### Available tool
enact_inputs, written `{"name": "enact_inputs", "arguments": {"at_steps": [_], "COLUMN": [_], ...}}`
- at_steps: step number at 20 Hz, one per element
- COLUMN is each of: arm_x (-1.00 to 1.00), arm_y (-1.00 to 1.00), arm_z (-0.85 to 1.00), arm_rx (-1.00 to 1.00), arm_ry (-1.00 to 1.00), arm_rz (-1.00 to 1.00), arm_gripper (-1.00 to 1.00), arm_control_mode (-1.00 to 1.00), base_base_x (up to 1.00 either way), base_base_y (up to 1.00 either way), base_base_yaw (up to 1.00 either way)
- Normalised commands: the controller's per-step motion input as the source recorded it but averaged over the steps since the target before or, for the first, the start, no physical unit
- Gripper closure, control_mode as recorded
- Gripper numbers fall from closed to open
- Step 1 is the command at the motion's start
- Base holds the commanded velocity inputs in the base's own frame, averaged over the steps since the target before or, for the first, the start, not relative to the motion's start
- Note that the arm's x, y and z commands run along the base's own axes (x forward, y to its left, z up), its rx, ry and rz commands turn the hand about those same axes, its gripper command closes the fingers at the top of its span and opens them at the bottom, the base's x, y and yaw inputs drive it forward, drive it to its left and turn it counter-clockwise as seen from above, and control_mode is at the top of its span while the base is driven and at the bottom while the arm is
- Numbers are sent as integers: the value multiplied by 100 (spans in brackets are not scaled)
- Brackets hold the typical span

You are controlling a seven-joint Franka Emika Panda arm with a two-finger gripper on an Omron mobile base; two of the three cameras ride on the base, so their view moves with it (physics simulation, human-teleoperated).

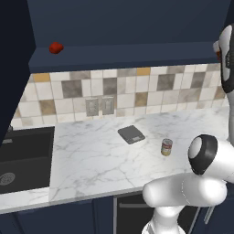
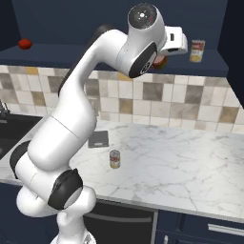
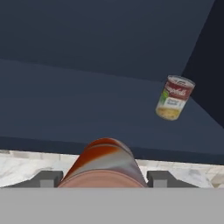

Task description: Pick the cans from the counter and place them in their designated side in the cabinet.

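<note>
The tool grips a red can around its round sides. The can looks hard, smooth and light, so it could slip. The arm reaches up high to the cabinet shelf. Another can waits on the surface.

The glossy white jointed robot arm is built of fat rounded tubular segments, with dark grey bands at its joints. A round dark cap with a grey centre tops the segment at 12 o'clock.
</note>
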Motion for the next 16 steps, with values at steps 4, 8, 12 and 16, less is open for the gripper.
{"name": "enact_inputs", "arguments": {"at_steps": [4,8,12,16], "arm_x": [37,32,19,19], "arm_y": [-12,-12,-17,-16], "arm_z": [0,0,0,-1], "arm_rx": [0,0,0,0], "arm_ry": [0,0,0,0], "arm_rz": [0,0,0,0], "arm_gripper": [100,100,100,100], "arm_control_mode": [-100,-100,-100,-100], "base_base_x": [0,0,0,0], "base_base_y": [0,0,0,0], "base_base_yaw": [0,0,0,0]}}
